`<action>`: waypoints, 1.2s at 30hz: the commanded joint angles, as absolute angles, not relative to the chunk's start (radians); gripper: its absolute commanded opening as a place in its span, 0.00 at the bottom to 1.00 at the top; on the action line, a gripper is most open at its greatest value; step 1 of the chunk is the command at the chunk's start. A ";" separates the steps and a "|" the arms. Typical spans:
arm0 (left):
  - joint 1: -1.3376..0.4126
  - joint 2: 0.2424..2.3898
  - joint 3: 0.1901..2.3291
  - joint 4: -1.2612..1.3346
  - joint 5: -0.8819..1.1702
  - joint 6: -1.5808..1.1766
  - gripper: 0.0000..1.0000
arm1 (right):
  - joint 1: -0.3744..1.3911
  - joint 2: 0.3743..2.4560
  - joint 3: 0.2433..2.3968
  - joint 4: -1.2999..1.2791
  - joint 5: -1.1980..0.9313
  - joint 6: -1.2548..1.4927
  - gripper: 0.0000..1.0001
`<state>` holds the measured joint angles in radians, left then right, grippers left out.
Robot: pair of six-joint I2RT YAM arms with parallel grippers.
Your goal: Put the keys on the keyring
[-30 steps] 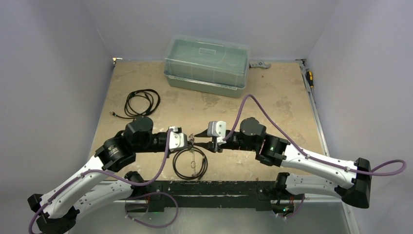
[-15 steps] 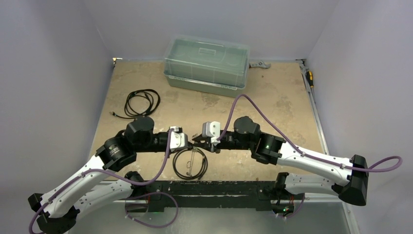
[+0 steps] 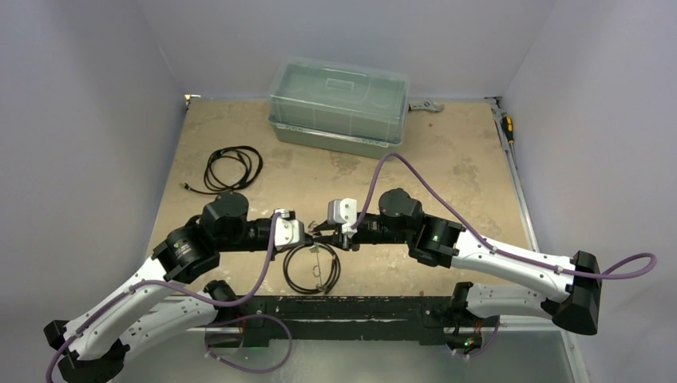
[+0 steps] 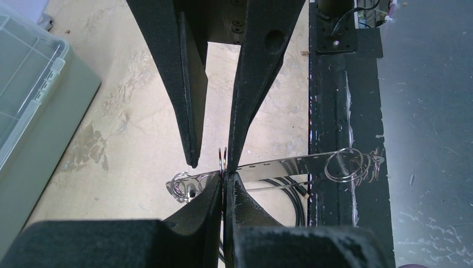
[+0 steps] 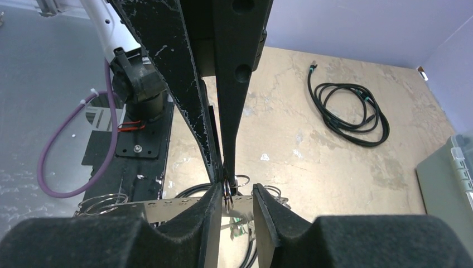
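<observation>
My left gripper (image 4: 223,180) is shut on a small silvery split ring (image 4: 223,159) and holds it above the table. My right gripper (image 5: 237,190) is open. Its fingers flank that ring (image 5: 227,190), which sits against its left finger. The two grippers meet tip to tip in the top view, left (image 3: 309,233) and right (image 3: 325,234). Below them lies the black hoop (image 3: 289,270). A shiny perforated strip (image 4: 279,167) carries wire rings (image 4: 341,165) at its ends. The bright-green piece (image 5: 237,229) lies under it. I cannot make out black-headed keys.
A clear lidded box (image 3: 339,108) stands at the back. A coiled black cable (image 3: 231,167) lies at the left. A grey spanner (image 3: 425,105) and a screwdriver (image 3: 508,128) lie at the back right. The black base rail (image 3: 351,307) runs along the near edge.
My right arm has moved left toward the left gripper, so its open fingers now sit around the ring. The left gripper has hardly moved and stays shut.
</observation>
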<state>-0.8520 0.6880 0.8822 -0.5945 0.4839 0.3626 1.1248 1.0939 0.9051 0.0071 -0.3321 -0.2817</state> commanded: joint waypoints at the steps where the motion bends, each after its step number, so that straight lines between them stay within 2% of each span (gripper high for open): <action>1: -0.854 0.670 0.920 -0.545 0.486 0.382 0.00 | 1.125 1.090 0.948 0.003 -0.348 -0.291 0.31; 4: -0.854 0.671 0.924 -0.542 0.496 0.383 0.00 | 1.124 1.090 0.948 0.003 -0.348 -0.291 0.29; 9: -0.854 0.675 0.923 -0.541 0.514 0.386 0.00 | 1.125 1.093 0.950 0.003 -0.348 -0.291 0.21; 12: -0.853 0.679 0.921 -0.538 0.519 0.384 0.00 | 1.124 1.094 0.950 0.003 -0.348 -0.291 0.12; 14: -0.853 0.682 0.921 -0.537 0.524 0.385 0.00 | 1.125 1.095 0.948 0.003 -0.350 -0.291 0.02; 19: -0.854 0.676 0.911 -0.522 0.519 0.388 0.01 | 1.125 1.089 0.946 0.008 -0.347 -0.293 0.00; 22: -0.854 0.660 0.891 -0.488 0.505 0.374 0.29 | 1.125 1.077 0.934 0.028 -0.342 -0.291 0.00; 24: -0.853 0.647 0.886 -0.475 0.495 0.366 0.42 | 1.125 1.068 0.928 0.036 -0.337 -0.290 0.00; 26: -0.854 0.629 0.879 -0.461 0.474 0.355 0.50 | 1.125 1.055 0.920 0.043 -0.333 -0.287 0.00; 30: -0.854 0.580 0.851 -0.431 0.446 0.352 0.57 | 1.125 1.034 0.908 0.060 -0.323 -0.285 0.00; 36: -0.854 0.500 0.787 -0.342 0.376 0.374 0.59 | 1.124 0.995 0.876 0.113 -0.295 -0.270 0.00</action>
<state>-0.8520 0.5385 0.8272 -0.4473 0.4362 0.3603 1.1255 1.0378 0.8867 0.0116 -0.3302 -0.2810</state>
